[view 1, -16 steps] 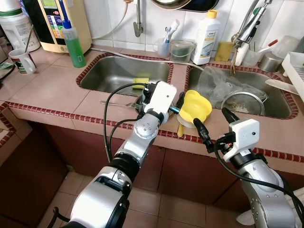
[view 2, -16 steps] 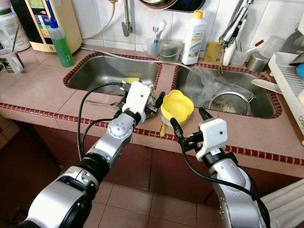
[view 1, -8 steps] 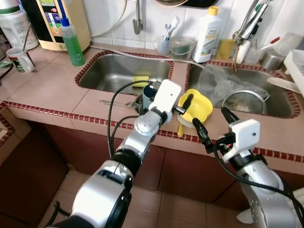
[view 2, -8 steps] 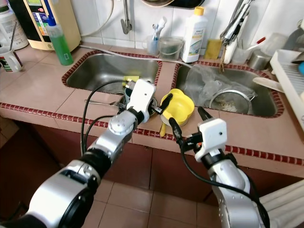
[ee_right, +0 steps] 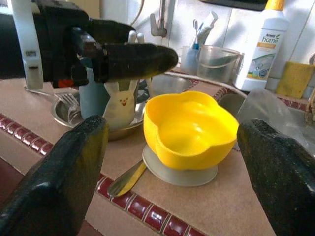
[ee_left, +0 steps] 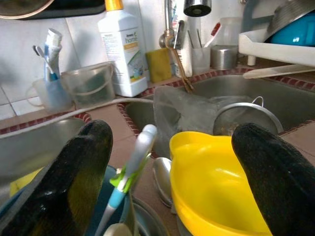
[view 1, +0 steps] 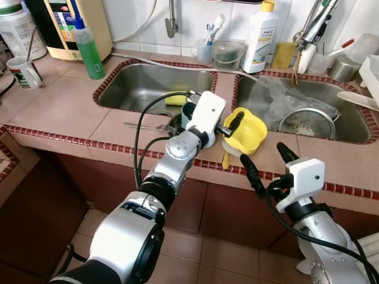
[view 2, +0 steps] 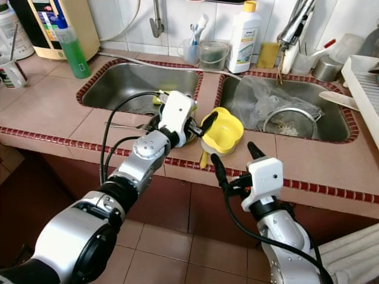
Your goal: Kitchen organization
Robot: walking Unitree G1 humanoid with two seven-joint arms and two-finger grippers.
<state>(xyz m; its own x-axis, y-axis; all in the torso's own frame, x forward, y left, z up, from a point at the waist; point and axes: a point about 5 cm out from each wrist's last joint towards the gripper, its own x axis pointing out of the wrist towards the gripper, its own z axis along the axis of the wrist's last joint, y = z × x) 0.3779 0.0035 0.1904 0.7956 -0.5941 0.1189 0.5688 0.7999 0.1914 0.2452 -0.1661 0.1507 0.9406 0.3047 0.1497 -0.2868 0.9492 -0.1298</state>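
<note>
So the left claw [view 1: 228, 125] is reaching over the counter [view 1: 71, 112] strip between the two sinks, fingers spread wide apart and not holding anything. One finger sits over the rim of the yellow bowl [view 1: 247, 131], the other is back by the blue cup [view 1: 188, 112]; can't tell if either actually touches. That bowl stands upright on a pale round base, right on the counter's front part between the sinks. Just beside it on the robot's left, the cup with a toothbrush [ee_left: 132, 167] sticking out stands in a small metal dish [ee_right: 123, 129]. A spoon [ee_right: 127, 178] lies by the bowl's base near the red tile edge, and a fork [view 1: 144, 126] rests on the counter further left.

The right claw [view 1: 264, 164] hangs in front of the counter edge, near the bowl but apart from it, fingers also spread open, empty.

Further out: a metal strainer [view 1: 306, 123] in the right sink, a white bottle [view 1: 262, 28] and green bottle [view 1: 87, 44] along the back.
</note>
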